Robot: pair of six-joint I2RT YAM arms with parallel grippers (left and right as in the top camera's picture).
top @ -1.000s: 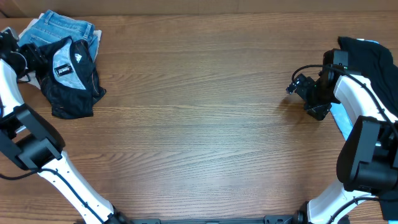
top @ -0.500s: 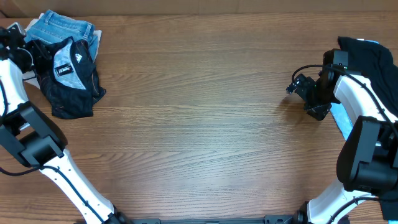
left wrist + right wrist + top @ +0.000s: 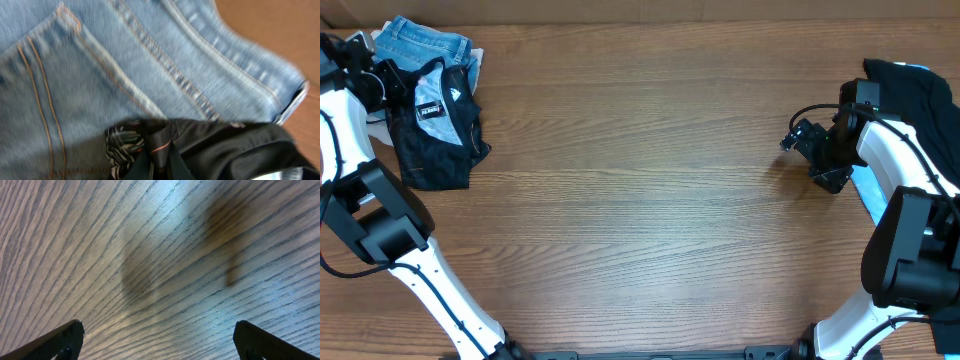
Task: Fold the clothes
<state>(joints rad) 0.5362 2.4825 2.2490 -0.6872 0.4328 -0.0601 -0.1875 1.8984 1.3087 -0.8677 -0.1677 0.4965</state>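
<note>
Brown wood-grain desk (image 3: 640,200) | black orange-lined sports jersey (image 3: 440,130) heaped on blue denim jeans (image 3: 420,42), just below my left end effector (image 3: 382,82), which pinches its bunched edge | right end effector (image 3: 798,135) spread, idle | I'd lift slowly, leaving the denim down.

jersey (image 3: 430,150): I read black, with a pale grey panel; close up, a thin orange line and whitish contour swirls.
jeans (image 3: 420,42): light blue denim, tan-orange stitching in my left wrist view.
table (image 3: 640,200): mid-brown wood, fine darker grain.
garment far right (image 3: 910,90): plain black from where I watch.
robot arms (image 3: 895,150): white shells, black joints.
</note>
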